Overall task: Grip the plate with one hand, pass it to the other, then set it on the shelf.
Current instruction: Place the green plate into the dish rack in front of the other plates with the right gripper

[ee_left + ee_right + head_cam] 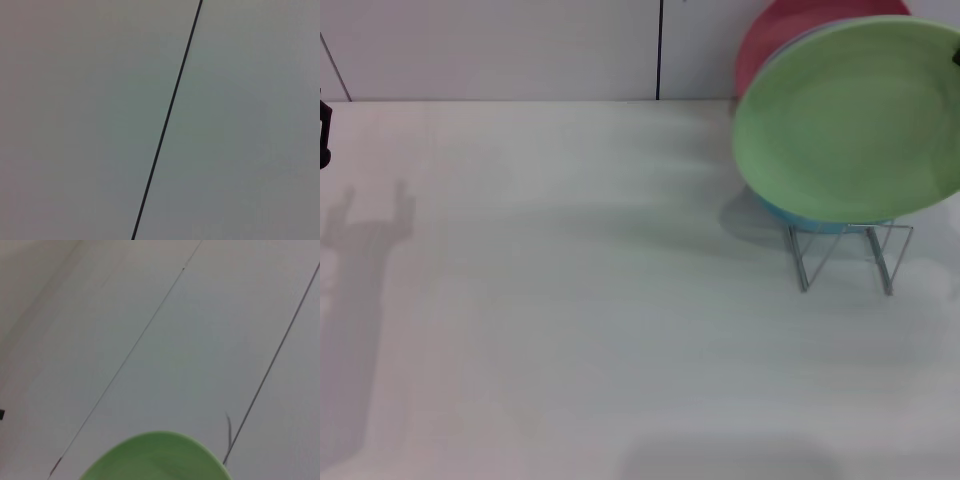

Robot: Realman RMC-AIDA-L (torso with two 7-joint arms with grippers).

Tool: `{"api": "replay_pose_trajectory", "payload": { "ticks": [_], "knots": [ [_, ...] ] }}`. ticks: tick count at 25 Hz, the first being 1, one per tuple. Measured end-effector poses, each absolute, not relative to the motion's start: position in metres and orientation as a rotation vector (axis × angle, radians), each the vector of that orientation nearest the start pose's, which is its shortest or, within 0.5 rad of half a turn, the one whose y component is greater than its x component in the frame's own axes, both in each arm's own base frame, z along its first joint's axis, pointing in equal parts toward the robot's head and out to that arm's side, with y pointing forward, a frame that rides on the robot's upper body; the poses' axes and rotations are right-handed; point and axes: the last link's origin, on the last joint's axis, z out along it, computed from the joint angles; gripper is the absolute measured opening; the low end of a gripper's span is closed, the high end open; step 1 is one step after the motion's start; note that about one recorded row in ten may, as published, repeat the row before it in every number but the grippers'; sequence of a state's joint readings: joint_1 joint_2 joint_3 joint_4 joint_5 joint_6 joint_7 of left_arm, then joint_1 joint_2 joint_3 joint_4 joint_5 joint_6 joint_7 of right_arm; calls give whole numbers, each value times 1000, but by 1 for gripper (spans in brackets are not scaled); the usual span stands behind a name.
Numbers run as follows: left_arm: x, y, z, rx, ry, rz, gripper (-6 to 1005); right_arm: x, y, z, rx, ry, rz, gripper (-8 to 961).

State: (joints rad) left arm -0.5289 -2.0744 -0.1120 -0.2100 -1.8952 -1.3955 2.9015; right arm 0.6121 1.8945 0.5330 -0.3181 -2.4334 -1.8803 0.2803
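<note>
The light green plate stands nearly upright at the far right, its lower edge just above the wire shelf. A black bit of my right gripper touches the plate's upper right rim at the picture's edge, holding it. The right wrist view shows the plate's rim close below the camera, against white wall panels. My left gripper shows only as a black sliver at the far left edge; its shadow on the table has two prongs set apart. The left wrist view shows only the wall.
A turquoise plate and a red plate stand in the shelf behind the green one. The white table stretches from the shelf to the left edge. A white panelled wall closes the back.
</note>
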Motion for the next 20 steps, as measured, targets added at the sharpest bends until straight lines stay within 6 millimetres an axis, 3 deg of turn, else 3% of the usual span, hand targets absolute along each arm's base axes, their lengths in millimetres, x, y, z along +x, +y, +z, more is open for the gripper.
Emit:
{"api": "replay_pose_trajectory", "payload": {
  "ticks": [20],
  "knots": [
    [-305,333,5,-1271,-640,-1003,667,285,340,126,-2060,-434,738,56]
  ]
}}
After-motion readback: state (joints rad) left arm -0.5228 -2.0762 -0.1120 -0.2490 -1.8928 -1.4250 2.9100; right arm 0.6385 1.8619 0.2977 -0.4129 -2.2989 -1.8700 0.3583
